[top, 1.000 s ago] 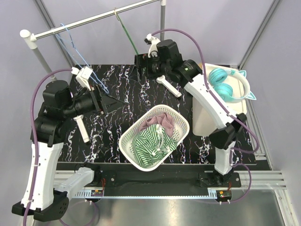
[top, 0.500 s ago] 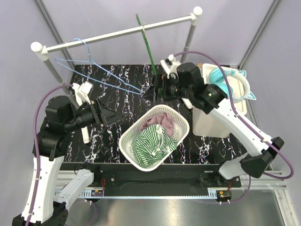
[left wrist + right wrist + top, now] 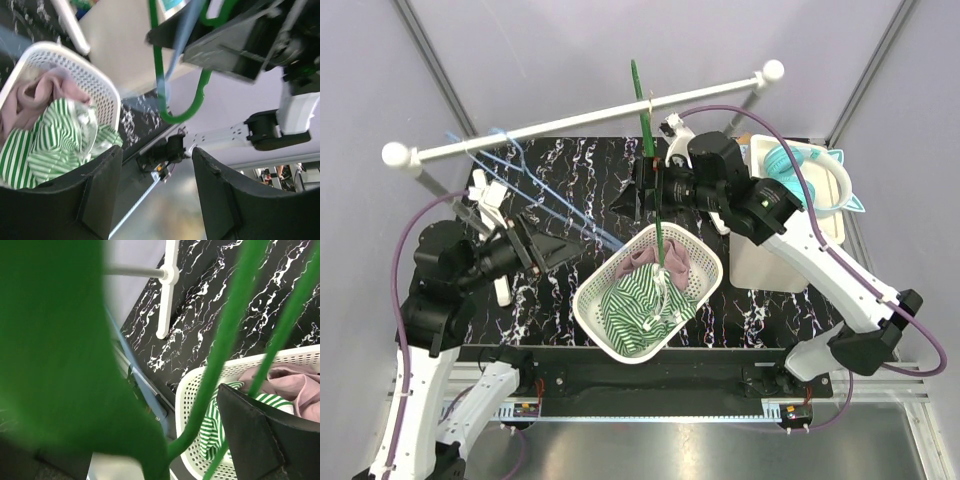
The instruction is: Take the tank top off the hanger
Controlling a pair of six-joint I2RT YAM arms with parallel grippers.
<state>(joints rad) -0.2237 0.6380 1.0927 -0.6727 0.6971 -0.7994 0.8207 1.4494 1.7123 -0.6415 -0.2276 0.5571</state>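
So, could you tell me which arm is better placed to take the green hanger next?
Right, probably. The right tool is at the green hanger, whose wire runs just beside its finger. The left tool sits open by the blue hanger, farther away.

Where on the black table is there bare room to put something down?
Two bare patches of table: one between the left arm and the basket, a narrower one between the basket and the white box. The back middle is crowded: the green hanger, blue hanger and right arm hang over it.
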